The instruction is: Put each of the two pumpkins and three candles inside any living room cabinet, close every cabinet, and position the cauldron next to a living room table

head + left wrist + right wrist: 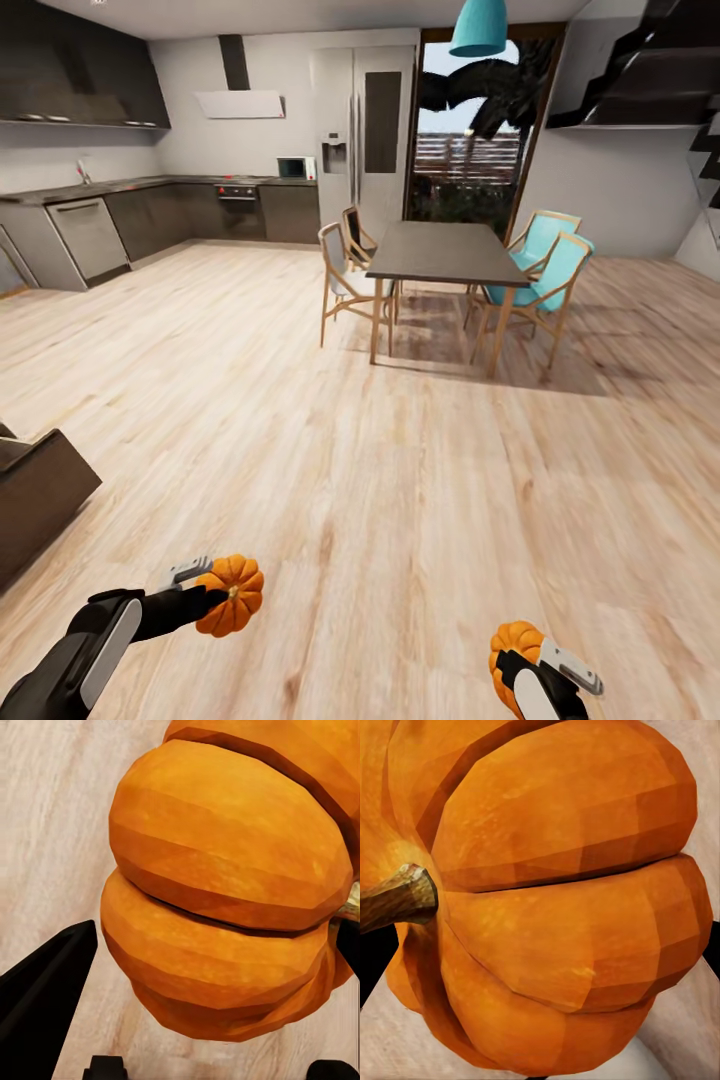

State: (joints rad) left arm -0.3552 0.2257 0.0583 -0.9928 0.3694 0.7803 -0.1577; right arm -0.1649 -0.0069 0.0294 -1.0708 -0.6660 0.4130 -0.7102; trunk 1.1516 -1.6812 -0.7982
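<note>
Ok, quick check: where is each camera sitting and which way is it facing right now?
Head view: on the robot's head, looking forward and down over the wood floor toward a dining table and kitchen; both arms show, left gripper and right gripper each holding a pumpkin.
Left wrist view: on the left arm, looking along the fingers at its pumpkin, floor behind.
Right wrist view: on the right arm, facing its pumpkin and stem, floor behind.
Shared: each wrist pumpkin also shows in the head view, left and right.

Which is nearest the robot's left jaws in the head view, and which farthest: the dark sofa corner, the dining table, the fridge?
1. Dark sofa corner, at that view's left edge, just beyond the left gripper.
2. Dining table, mid-room with chairs.
3. Fridge, at the far wall.
</note>
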